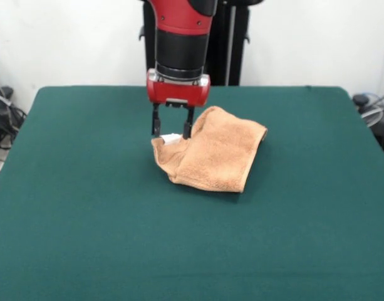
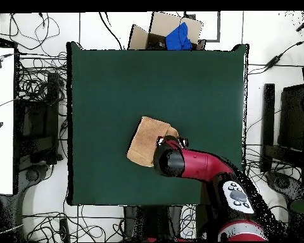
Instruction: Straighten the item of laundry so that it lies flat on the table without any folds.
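The orange-tan towel (image 1: pixel 217 153) lies folded over on itself, with creases, near the middle of the dark green table (image 1: pixel 85 219). Its small white tag (image 1: pixel 170 138) shows at the left corner in the front view. My gripper (image 1: pixel 171 132) hangs straight down over that corner. Its two fingers are apart, one on each side of the tag, with the tips above the cloth. In the overhead view the towel (image 2: pixel 145 142) sits near the table's (image 2: pixel 104 82) centre, and the red arm (image 2: pixel 192 163) covers its right corner and the gripper.
A cardboard box holding something blue (image 2: pixel 173 31) stands off the table's far edge in the overhead view. Cables lie on the floor around the table. A white surface (image 2: pixel 1 120) is at the left.
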### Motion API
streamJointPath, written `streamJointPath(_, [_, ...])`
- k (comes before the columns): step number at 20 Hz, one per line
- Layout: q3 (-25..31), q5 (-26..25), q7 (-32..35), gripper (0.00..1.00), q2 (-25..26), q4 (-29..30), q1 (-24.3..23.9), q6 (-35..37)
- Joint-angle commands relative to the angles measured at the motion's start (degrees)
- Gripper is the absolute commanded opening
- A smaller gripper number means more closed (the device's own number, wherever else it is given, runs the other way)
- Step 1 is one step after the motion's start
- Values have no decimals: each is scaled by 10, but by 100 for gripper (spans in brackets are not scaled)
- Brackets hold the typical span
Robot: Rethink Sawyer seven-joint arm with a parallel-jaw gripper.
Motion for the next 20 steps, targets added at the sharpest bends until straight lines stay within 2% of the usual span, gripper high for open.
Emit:
streamJointPath(1, [30,-41,28,100,27,-26,-4,7])
streamJointPath(9, [25,-72,32,100,64,-51,-14,-28])
streamJointPath(16, [25,-91,37,100,59,-48,-25,-25])
streamJointPath(20, [15,-102,43,100,31,-26,-33,-20])
